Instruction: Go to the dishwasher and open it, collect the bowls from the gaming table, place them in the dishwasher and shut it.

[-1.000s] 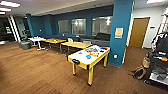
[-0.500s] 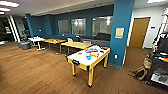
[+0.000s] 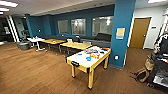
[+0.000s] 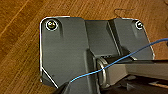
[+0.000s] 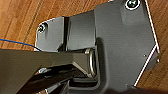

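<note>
The gaming table (image 3: 76, 60), with a white top and yellow edge and legs, stands on the wooden floor in the middle of the head view, a few metres ahead. On its top lies a bright blue bowl (image 3: 88, 58), and a second blue bowl (image 3: 80, 54) lies farther back, among mixed coloured items (image 3: 93, 53). The dishwasher is out of view. Both wrist views look down past the robot's dark plates at the wooden floor (image 4: 20, 37).
A teal pillar (image 3: 122, 32) rises just behind the table's right end. Two yellow-topped tables (image 3: 75, 45) and a small white table (image 3: 35, 39) stand farther back on the left. A tan bag (image 3: 143, 72) and a dark cart (image 3: 160, 67) are on the right, near a wooden door (image 3: 138, 32).
The head view has hardly shifted; the white-topped table looks very slightly larger. Nothing in the room has moved.
</note>
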`<state>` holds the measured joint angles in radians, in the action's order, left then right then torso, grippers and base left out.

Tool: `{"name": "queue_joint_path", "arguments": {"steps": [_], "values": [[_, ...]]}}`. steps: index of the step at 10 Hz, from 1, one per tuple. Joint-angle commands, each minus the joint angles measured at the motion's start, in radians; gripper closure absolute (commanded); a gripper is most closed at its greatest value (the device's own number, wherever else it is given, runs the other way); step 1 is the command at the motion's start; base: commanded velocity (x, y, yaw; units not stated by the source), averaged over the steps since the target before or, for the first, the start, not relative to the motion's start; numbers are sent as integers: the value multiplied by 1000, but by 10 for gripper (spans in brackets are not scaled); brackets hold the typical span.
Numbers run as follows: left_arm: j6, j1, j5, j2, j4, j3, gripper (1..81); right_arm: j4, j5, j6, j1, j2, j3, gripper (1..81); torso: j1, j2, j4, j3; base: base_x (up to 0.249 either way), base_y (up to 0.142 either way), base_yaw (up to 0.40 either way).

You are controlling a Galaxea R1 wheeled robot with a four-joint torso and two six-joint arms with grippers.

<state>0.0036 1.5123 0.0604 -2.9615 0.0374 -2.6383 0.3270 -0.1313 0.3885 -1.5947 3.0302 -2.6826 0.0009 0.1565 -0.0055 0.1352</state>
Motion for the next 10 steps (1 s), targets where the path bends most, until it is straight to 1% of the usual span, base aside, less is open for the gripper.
{"name": "queue_joint_path", "arguments": {"steps": [1,4,10], "values": [[6,-56,-47,7,-2,3,10,14,39,-2,46,3,7,10,0,0,0,0,144,0,0],[6,-56,-47,8,-1,3,10,14,39,-2,46,3,7,10,0,0,0,0,154,0,0],[6,-56,-47,7,-2,3,10,15,39,-2,46,3,7,10,0,0,0,0,164,70,0]]}}
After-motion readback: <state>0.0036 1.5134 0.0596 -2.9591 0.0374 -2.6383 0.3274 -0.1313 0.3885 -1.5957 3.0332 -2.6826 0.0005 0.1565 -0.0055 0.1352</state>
